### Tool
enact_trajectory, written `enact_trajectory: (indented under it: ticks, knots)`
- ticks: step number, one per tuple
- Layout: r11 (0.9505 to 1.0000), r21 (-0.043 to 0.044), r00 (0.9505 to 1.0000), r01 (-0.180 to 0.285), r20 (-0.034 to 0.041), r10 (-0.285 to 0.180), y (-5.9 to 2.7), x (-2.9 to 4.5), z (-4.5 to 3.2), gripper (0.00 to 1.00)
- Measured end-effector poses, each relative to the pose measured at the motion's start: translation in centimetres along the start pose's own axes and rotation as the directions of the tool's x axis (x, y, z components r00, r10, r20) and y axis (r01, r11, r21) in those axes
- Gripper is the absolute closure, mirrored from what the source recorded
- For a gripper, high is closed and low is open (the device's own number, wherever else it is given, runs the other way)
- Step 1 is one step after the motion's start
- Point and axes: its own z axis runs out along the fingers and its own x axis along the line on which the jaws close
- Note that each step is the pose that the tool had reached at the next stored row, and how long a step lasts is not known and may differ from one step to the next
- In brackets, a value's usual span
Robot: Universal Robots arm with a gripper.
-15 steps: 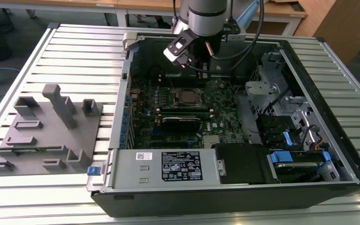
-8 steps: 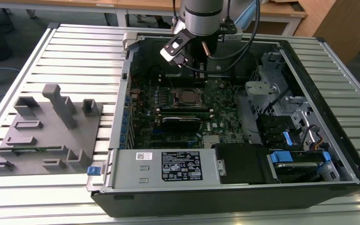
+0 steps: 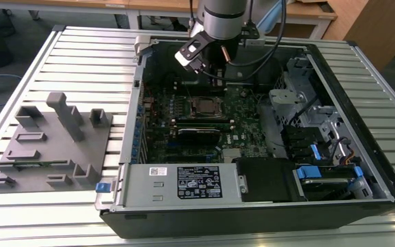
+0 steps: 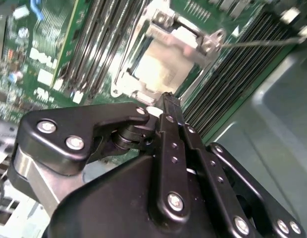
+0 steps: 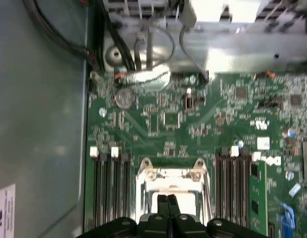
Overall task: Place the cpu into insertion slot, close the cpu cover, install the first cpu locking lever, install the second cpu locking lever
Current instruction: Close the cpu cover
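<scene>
In the first wrist view the claw has its black fingers pressed together with nothing between them, tips over the cpu. The chip lies in its socket, framed by the cpu cover. Beyond the claw spreads the green motherboard with its coin battery.

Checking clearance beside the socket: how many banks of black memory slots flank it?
2, in the first wrist view: one bank of black memory slots beside the silver square cpu socket, the other bank across it. The black gripper may hide their ends.
</scene>
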Motion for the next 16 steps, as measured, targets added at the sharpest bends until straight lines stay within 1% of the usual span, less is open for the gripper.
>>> enact_trajectory:
  ticks: [1,2,6,7,16]
  knots:
    - [0.9999,0.0122,1.0000,0.000,-0.0005,0.000,0.00,0.00,0.01,0.90]
    - [0.9999,0.0160,1.0000,0.000,-0.0003,0.000,0.00,0.00,0.00,0.90]
    - [0.9997,0.0238,1.0000,0.000,-0.0004,0.000,0.00,0.00,0.01,0.90]
    - [0.9997,0.0249,1.0000,0.000,-0.0004,0.000,0.00,0.00,0.01,0.90]
    - [0.9994,0.0248,0.9997,0.023,-0.0014,-0.023,0.00,0.00,0.01,0.90]
